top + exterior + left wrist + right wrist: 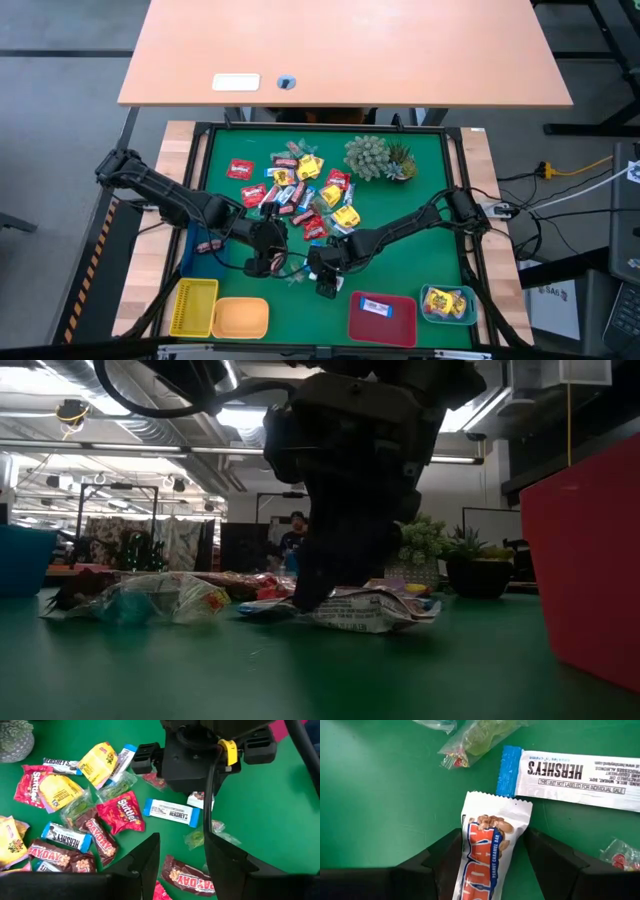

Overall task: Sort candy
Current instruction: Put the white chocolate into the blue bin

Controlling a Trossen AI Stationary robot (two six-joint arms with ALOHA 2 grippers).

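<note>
The candy [300,190] lies in a loose pile at the middle of the green mat: red Skittles bags, yellow packs, blue-ended Hershey's bars and PayDay bars, seen close in the left wrist view [75,810]. My right gripper [325,280] is down at the mat near the pile's near edge, open around a white PayDay bar [490,850]. A Hershey's bar [570,772] lies flat just beyond it. My left gripper [268,262] hovers open beside the right one, above bare mat and another PayDay bar [190,877]. My right gripper has the PayDay bar between its two open fingers, one finger [445,862] on each long side, so the fingers run along the bar. In the low view the bar's far end [390,615] lies on the mat.
A spiky green plant [378,158] stands at the mat's far right. Along the near edge sit a yellow tray [195,305], an orange tray [240,318], a red tray [382,318] holding one candy, and a teal tray [447,303] with yellow candies. Clear-wrapped sweets [480,737] lie nearby.
</note>
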